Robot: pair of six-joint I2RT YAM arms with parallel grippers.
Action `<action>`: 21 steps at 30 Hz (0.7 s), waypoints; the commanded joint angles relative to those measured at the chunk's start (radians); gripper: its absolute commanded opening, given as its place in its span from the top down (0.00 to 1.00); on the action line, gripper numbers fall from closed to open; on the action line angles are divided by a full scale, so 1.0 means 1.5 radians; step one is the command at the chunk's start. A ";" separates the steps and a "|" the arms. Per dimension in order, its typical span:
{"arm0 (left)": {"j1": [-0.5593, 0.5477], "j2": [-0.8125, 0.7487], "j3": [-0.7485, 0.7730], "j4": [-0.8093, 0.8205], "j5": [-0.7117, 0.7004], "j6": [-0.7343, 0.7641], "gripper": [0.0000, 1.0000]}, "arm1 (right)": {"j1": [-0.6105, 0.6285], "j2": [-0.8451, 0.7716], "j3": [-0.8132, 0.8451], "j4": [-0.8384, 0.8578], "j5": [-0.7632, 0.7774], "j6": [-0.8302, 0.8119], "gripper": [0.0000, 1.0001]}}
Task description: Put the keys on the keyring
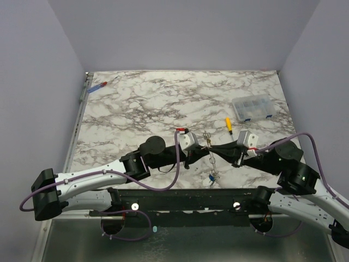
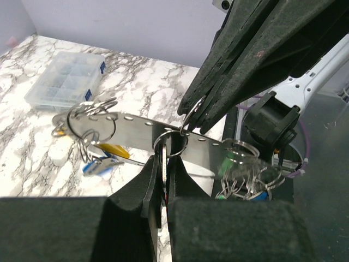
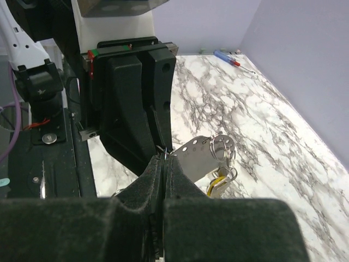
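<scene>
Mid-threading. Held keyring [image 2: 187,121] above table [image 1: 163,98], near front edge, with right gripper [image 3: 162,164] clamped shut on its wire. Pinched left gripper [image 2: 163,166] tight on thin metal under strip [image 2: 142,131], probably key [image 2: 164,155]. Saw other keys [image 2: 106,155] bunched at strip ends. Next: called for fine alignment of key hole onto wire end.

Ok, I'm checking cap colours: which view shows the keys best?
Left wrist: the keys sit close up, yellow and blue caps clear, green blurred. Top external shows them tiny; right wrist shows only a yellow cap.
</scene>
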 commanded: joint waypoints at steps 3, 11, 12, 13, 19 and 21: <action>-0.003 -0.040 -0.006 0.023 0.005 -0.028 1.00 | 0.001 -0.017 -0.008 0.002 0.029 -0.006 0.99; -0.003 -0.052 0.020 -0.084 0.001 -0.016 1.00 | 0.001 0.005 -0.003 -0.063 0.047 -0.039 0.99; -0.003 -0.053 0.024 -0.094 0.001 -0.014 1.00 | 0.001 0.006 -0.004 -0.067 0.048 -0.040 0.99; -0.003 -0.055 0.029 -0.106 0.001 -0.012 1.00 | 0.001 0.005 -0.005 -0.067 0.048 -0.041 0.99; -0.003 -0.058 0.066 -0.173 0.001 0.005 1.00 | 0.001 -0.009 -0.030 -0.056 0.053 -0.035 0.99; -0.003 -0.058 0.075 -0.189 0.004 0.005 1.00 | 0.001 -0.010 -0.037 -0.055 0.057 -0.032 0.96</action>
